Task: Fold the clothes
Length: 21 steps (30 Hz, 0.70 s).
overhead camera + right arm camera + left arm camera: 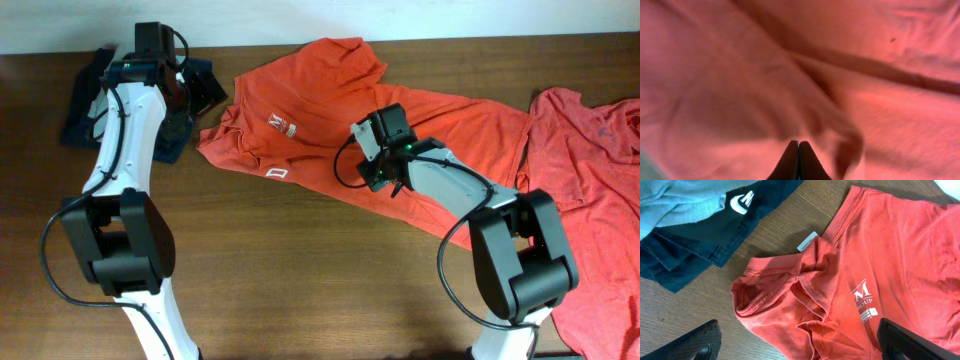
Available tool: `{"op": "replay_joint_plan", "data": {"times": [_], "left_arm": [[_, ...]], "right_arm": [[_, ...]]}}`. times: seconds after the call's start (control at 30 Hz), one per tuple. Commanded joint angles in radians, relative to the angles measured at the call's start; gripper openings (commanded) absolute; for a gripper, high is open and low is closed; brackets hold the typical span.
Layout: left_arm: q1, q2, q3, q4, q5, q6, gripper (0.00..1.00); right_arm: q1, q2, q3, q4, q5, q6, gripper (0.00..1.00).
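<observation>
Both the left arm [125, 150] and the right arm [470, 200] reach over the brown table [300, 290]. One orange-red T-shirt [450, 120] lies rumpled at its middle, chest logo up. A second T-shirt [590, 200] lies at the right edge. Dark garments [85, 115] sit at the far left. The left gripper [801, 346] hangs by the middle shirt's left end, fingers wide apart. The right gripper [799, 161] has its fingers pressed together on that shirt's cloth. Whether they pinch any cannot be told.

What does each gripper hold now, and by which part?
Left gripper: open, nothing held. Right gripper: shut against the middle T-shirt, at its body; a pinch of cloth cannot be confirmed.
</observation>
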Motion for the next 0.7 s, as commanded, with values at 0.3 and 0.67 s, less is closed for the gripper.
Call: {"op": "replay_joint_plan", "data": {"times": [0.3,0.67], "left_arm": [[-0.003,0.005,-0.006,0.002,0.009,-0.006,0.99],[-0.003,0.005,-0.006,0.002,0.009,-0.006,0.99]], "right_arm": [[-0.12,0.055,0.011,0.15,0.068,0.005,0.08],[-0.143,-0.004,0.024,0.13,0.061,0.009,0.04]]}}
